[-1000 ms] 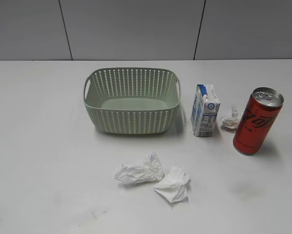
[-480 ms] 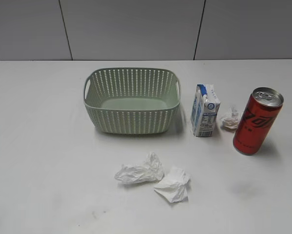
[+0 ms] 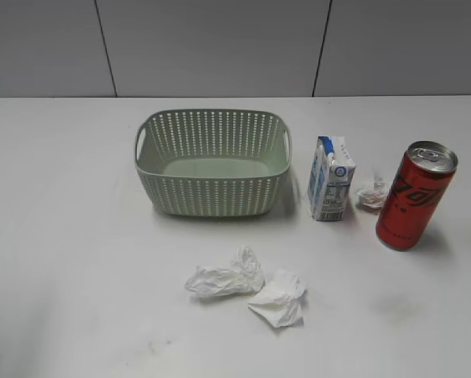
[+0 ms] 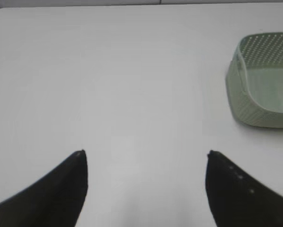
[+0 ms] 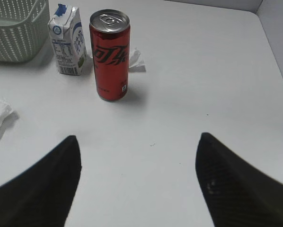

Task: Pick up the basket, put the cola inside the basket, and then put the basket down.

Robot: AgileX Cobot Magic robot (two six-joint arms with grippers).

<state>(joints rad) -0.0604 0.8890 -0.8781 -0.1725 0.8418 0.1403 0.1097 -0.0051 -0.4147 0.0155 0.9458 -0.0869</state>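
The pale sage-green basket [image 3: 212,161] stands empty on the white table, left of centre; its left end shows in the left wrist view [image 4: 264,87] and a corner in the right wrist view [image 5: 16,33]. The red cola can [image 3: 415,195] stands upright at the right, also in the right wrist view [image 5: 110,55]. My left gripper [image 4: 146,153] is open and empty over bare table, left of the basket. My right gripper [image 5: 139,137] is open and empty, short of the can. Neither gripper shows in the exterior view.
A white-and-blue carton [image 3: 331,189] stands between basket and can. A small crumpled tissue [image 3: 371,194] lies beside the can. Two crumpled white tissues [image 3: 247,285] lie in front of the basket. The table edge and grey wall [image 3: 220,47] are behind.
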